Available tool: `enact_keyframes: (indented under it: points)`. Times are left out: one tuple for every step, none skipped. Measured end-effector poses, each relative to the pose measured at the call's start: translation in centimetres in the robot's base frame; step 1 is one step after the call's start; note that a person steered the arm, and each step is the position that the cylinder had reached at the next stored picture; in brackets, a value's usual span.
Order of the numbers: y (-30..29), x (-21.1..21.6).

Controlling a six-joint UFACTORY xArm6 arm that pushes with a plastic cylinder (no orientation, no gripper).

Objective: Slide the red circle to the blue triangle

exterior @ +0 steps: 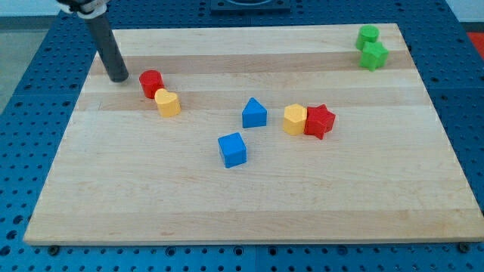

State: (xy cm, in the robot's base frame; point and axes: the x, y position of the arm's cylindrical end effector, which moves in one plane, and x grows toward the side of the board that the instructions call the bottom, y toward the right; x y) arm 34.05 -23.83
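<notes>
Wooden counter (249, 204) on a blue pegboard. Landmark: blue triangle (254, 113), near the counter's middle.

Far to the view's left of the triangle and slightly higher: my tip (119, 78), end of a dark rod, resting on the counter. No fingers on this rod, so no wide or narrow state to report.

Just right of the tip, apart from it, well left of the triangle: red circle (151, 83), touching a yellow block (168, 103) at its lower right.

Below the triangle, slightly left: blue cube (233, 149).

Right of the triangle: yellow hexagon-like block (295, 119) touching a red star (320, 121).

Far upper right of the triangle: two green blocks (370, 47), touching.
</notes>
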Motion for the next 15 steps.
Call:
enact_keyframes:
  points:
    - [0.0, 1.7]
    - [0.6, 1.6]
    - [2.4, 0.8]
    - [5.3, 0.8]
    - [8.6, 1.1]
    - [11.4, 2.2]
    - [13.2, 3.9]
    - [14.8, 4.5]
    - [16.0, 5.5]
    - [17.0, 6.1]
    - [17.9, 6.2]
    - [18.7, 6.2]
    - [18.7, 6.2]
    - [18.9, 6.2]
    - [19.2, 5.9]
